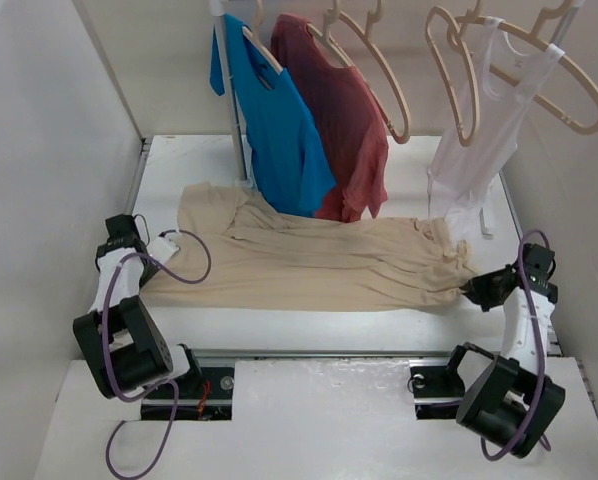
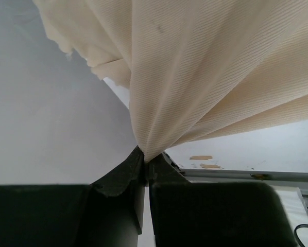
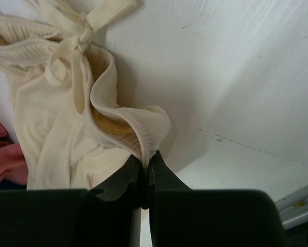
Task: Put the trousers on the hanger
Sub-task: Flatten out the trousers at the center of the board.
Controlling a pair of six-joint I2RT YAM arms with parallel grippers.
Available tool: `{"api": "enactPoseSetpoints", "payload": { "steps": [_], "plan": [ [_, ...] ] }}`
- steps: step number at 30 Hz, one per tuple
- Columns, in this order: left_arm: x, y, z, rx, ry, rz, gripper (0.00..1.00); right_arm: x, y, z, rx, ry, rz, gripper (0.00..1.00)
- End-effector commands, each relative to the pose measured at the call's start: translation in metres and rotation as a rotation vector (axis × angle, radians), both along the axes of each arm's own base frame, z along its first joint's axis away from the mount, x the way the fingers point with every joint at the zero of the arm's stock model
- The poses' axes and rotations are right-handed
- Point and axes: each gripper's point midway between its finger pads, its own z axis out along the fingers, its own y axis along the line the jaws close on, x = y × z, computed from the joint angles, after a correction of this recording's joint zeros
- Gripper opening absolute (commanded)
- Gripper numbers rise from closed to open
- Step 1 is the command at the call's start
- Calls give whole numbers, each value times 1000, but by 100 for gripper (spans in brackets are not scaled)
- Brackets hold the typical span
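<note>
The beige trousers (image 1: 309, 260) lie stretched across the table from left to right. My left gripper (image 1: 169, 245) is shut on their left end, and in the left wrist view the cloth (image 2: 205, 77) fans up out of the closed tips of that gripper (image 2: 145, 157). At the right end, my right gripper (image 1: 469, 290) is shut on the trousers. The right wrist view shows the waistband pinched in that gripper (image 3: 146, 162). A bare hanger (image 1: 474, 100) hangs on the rail at the back, between the red T-shirt and the white vest.
On the back rail hang a blue T-shirt (image 1: 279, 120), a dull red T-shirt (image 1: 344, 130) and a white vest (image 1: 474, 165), each on a similar hanger. Their hems reach down to the trousers' far edge. White walls close in left and right.
</note>
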Motion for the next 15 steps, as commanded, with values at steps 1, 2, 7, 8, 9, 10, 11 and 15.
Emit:
{"api": "enactPoseSetpoints", "payload": {
  "steps": [1,2,7,8,9,10,11,15],
  "plan": [
    [-3,7,9,51,-33,9,0,-4,-18,12,-74,-5,-125,0],
    [-3,7,9,51,-33,9,0,-8,-29,14,-124,22,-166,0],
    [-5,6,13,45,-19,9,0,-7,-47,31,-191,25,-211,0],
    [-6,6,15,42,-13,9,0,-5,-48,34,-195,17,-212,0],
    [-6,6,18,41,-9,8,0,-3,-49,38,-200,7,-213,0],
    [-7,6,23,38,-2,8,0,-1,-52,46,-214,-4,-219,0],
    [-6,6,27,37,0,8,0,1,-54,51,-221,-16,-221,0],
    [-14,-14,29,-58,51,-38,0,-2,-67,77,-304,-21,-236,0]
  ]
}}
